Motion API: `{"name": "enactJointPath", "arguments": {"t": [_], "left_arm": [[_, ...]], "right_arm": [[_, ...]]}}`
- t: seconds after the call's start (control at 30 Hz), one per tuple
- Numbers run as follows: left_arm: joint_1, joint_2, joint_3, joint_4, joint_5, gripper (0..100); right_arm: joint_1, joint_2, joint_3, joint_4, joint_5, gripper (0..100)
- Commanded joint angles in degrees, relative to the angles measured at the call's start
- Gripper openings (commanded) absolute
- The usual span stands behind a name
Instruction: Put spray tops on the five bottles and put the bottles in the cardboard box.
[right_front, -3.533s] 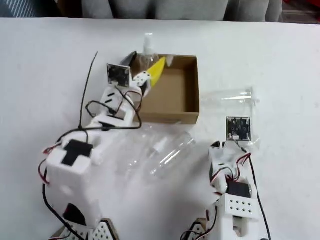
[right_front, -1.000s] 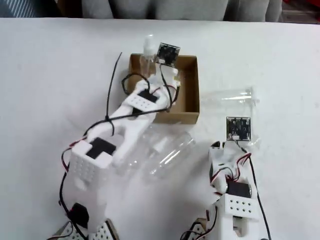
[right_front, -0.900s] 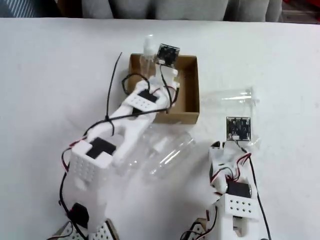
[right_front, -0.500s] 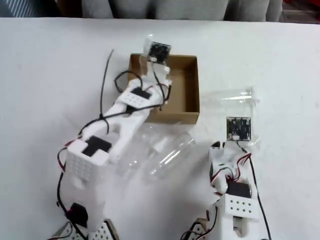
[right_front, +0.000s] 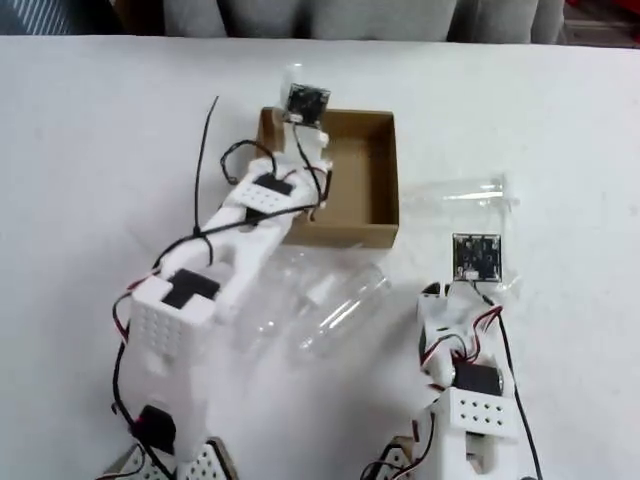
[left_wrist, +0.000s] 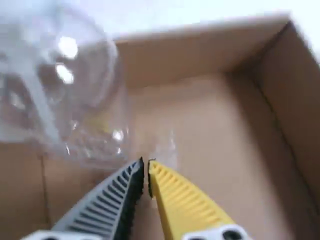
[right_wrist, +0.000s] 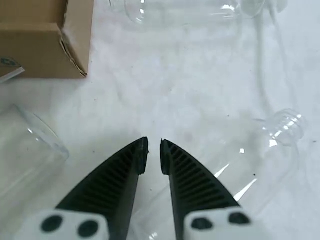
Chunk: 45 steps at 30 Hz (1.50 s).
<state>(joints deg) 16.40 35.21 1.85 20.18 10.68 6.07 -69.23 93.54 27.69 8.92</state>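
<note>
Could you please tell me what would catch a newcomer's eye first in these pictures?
The brown cardboard box stands out at mid-table, with the left claw shut inside it beside a clear bottle. Nearer the arms, more clear bottles lie on the white table, near the right claw.

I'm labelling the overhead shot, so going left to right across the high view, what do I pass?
The left arm's white block → cardboard box → clear bottle lying on the table.

White table (right_front: 100, 120), grey cushions (right_front: 350, 18) beyond
</note>
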Motion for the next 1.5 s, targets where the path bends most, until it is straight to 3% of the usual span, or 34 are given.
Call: {"name": "enactJointPath", "arguments": {"t": [0.0,0.57,0.73,1.07,1.47], "left_arm": [[-0.57,0.48,-3.25,-0.09,0.26,2],[-2.86,0.57,-3.34,-1.05,0.62,2],[-3.82,1.19,-2.99,-7.47,0.7,2],[-4.0,1.01,-2.9,-7.3,0.7,2],[-1.63,-8.75,6.95,-7.3,0.62,2]], "right_arm": [[-0.13,-0.4,-0.26,-0.57,0.44,1.6],[-0.04,-0.4,-0.26,-0.57,0.44,1.6],[-0.04,-0.4,-0.26,-0.57,0.44,1.6],[-0.04,-0.4,-0.26,-0.57,0.44,1.6],[-0.04,-0.4,-0.26,-0.57,0.44,1.6]]}}
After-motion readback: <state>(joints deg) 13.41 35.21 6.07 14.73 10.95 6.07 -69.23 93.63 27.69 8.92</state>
